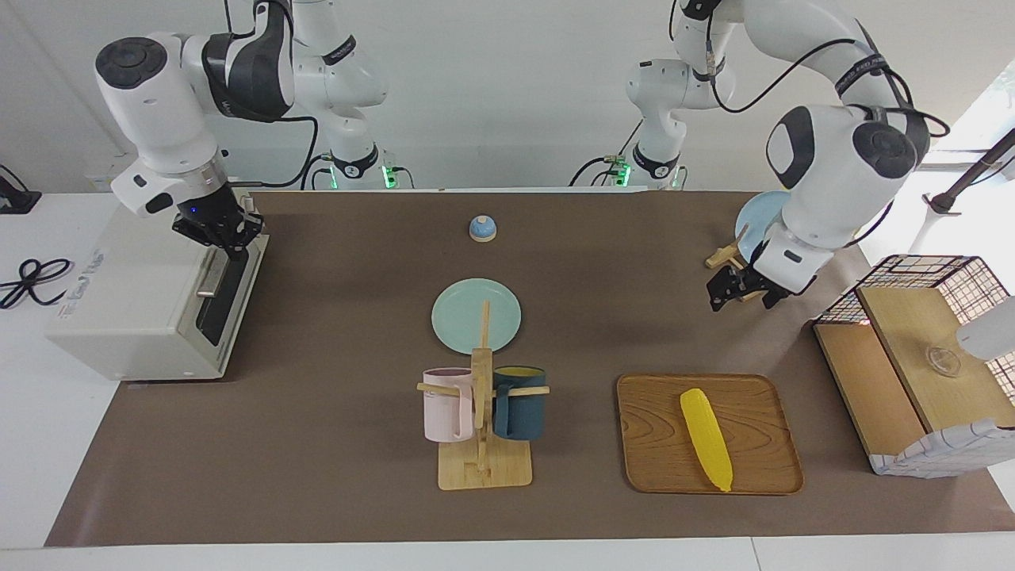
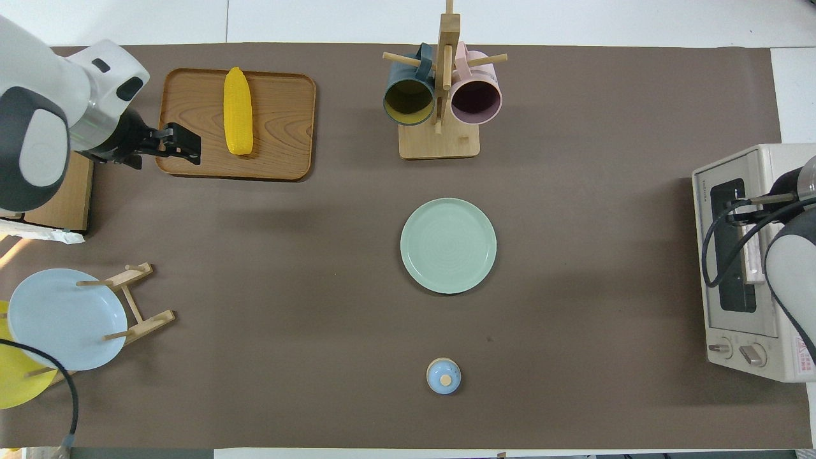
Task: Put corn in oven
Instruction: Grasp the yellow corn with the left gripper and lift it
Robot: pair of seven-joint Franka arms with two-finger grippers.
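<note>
The smooth bright yellow tapered corn cob (image 1: 706, 438) (image 2: 238, 111) lies flat on the rectangular wooden tray (image 1: 650, 444) (image 2: 280, 134), toward the left arm's end of the table, with nothing touching it. The left gripper (image 1: 739, 291) (image 2: 180, 139) hangs in the air over the brown mat just at the tray's edge, apart from the corn; its fingers are spread fully open.

The cream-white boxy toaster oven (image 1: 135, 301) (image 2: 752, 255) sits at the right arm's end of the table, its dark glass door shut. The right gripper (image 1: 224, 235) is right down at the top of that door by the silver bar handle (image 1: 210, 274); whether its fingers are apart or clamped, I cannot tell.

The brown mat (image 1: 333, 476) (image 2: 287, 319) covers the white table (image 1: 47, 444). Beside the tray, the wooden mug stand (image 1: 484, 468) (image 2: 440, 137) carries a pink mug (image 1: 446, 404) (image 2: 476, 99) and a dark blue mug (image 1: 519, 403) (image 2: 409, 99). Nearer to the robots lies a pale green round plate (image 1: 464, 317) (image 2: 448, 245), and nearer still a small blue knobbed lid (image 1: 482, 228) (image 2: 443, 376). A light blue plate (image 2: 64, 319) stands in a wooden rack (image 2: 137, 306) near the left arm's base, a yellow plate (image 2: 16, 382) with it. A wood-and-wire basket box (image 1: 912, 357) stands at the left arm's end. The wall at the robots' end is plain white.
</note>
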